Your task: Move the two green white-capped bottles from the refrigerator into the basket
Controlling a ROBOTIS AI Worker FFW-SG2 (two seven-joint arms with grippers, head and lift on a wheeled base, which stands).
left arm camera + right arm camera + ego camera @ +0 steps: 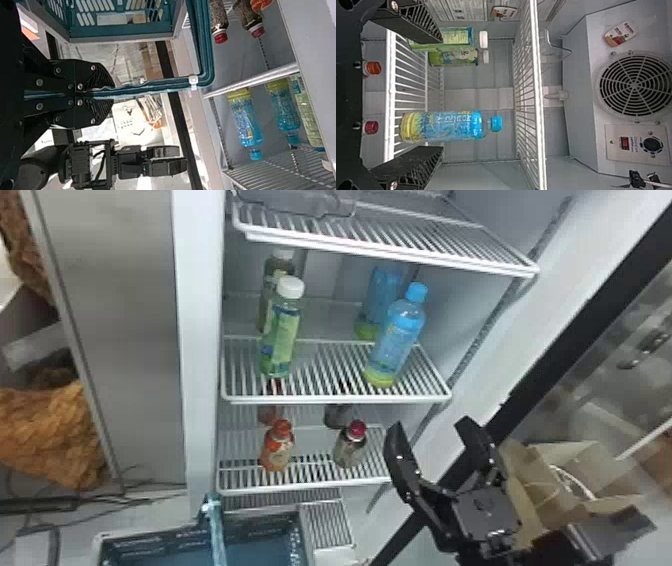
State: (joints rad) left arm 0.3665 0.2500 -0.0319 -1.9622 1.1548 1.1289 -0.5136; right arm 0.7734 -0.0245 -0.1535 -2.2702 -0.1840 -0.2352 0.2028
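Observation:
My right gripper [431, 424] stands open in front of the refrigerator's right side, below the middle shelf's level. In the right wrist view the spread right gripper [440, 94] has nothing between its fingertips. One green white-capped bottle [284, 332] stands upright at the middle shelf's left front, the other green bottle [276, 272] close behind it; the right wrist view shows the front bottle [457, 36] and rear bottle [459, 57]. The teal basket [303, 535] is low in front of the refrigerator. My left gripper [113, 93] is shut on its raised handle [158, 86].
Two blue bottles [397, 335] occupy the same shelf's right side. An orange bottle [278, 450] and red-capped dark bottles [350, 447] stand one shelf lower. A wire shelf [390, 252] spans above the green bottles. The black-edged door [540, 370] stands open at right, with a cardboard box [525, 495] beyond.

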